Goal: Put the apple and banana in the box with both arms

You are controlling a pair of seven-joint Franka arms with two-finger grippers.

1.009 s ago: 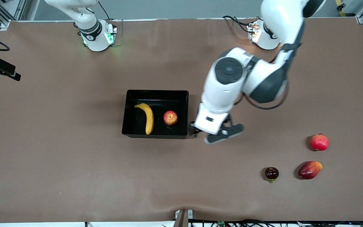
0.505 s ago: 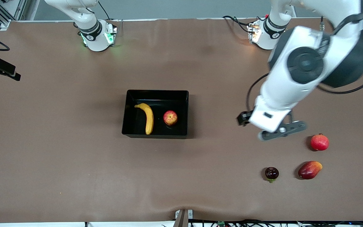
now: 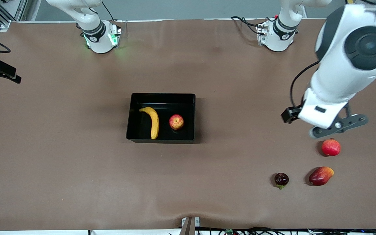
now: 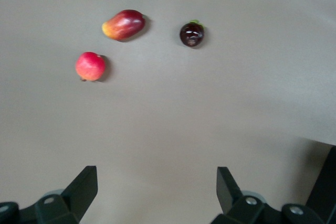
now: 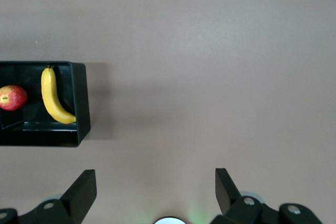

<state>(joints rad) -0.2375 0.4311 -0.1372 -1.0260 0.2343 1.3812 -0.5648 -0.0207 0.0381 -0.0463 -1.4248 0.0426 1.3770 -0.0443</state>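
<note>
The banana (image 3: 152, 121) and apple (image 3: 176, 121) lay in the box (image 3: 162, 96), mid-frame. The left gripper (image 4: 157, 195), spread wide and empty, hung at the frame's right edge; the right gripper (image 5: 156, 192) waited, spread too.

The left arm (image 3: 351, 65) runs off the front view's edge at 2 o'clock, and its wrist housing covers most of the left gripper (image 3: 338, 128). The right arm (image 3: 86, 19) is cut at 12 o'clock, its gripper at that view's left edge. In the right wrist view the box (image 5: 79, 129) is cut at 9 o'clock, and so is the apple (image 5: 11, 98). Both wrist views crop their own fingers (image 4: 84, 187) at 6 o'clock.
</note>
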